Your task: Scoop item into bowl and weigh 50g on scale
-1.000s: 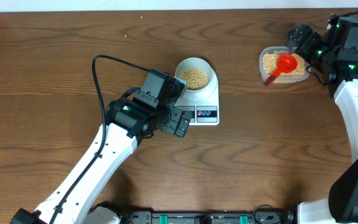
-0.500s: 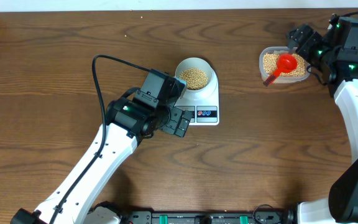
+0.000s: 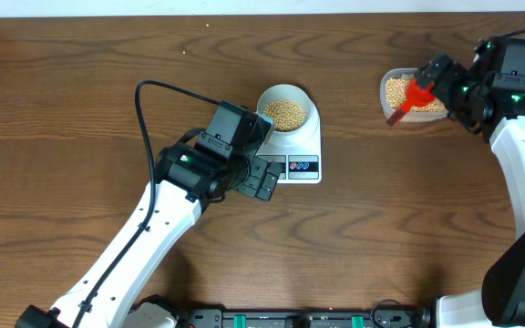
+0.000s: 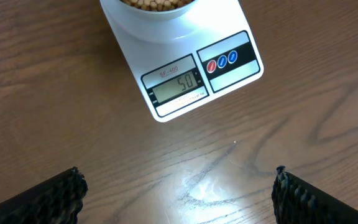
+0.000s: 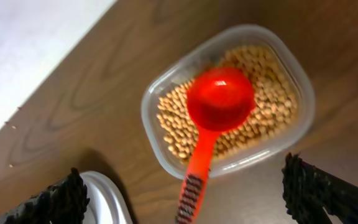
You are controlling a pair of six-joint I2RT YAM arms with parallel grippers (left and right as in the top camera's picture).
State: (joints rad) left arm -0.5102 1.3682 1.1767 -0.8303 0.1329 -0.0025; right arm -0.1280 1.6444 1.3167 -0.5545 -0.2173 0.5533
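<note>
Scale [image 4: 185, 62] marked SF-400 reads 50; left tool [image 4: 179, 186] and right tool [image 5: 183, 177] spread wide, empty.

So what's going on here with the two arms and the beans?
The bowl of beans sits on the scale, whose display reads 50. The left end effector hangs open in front of the scale, holding nothing. The red scoop lies in the clear tub of beans, with the right end effector open above it.
</note>
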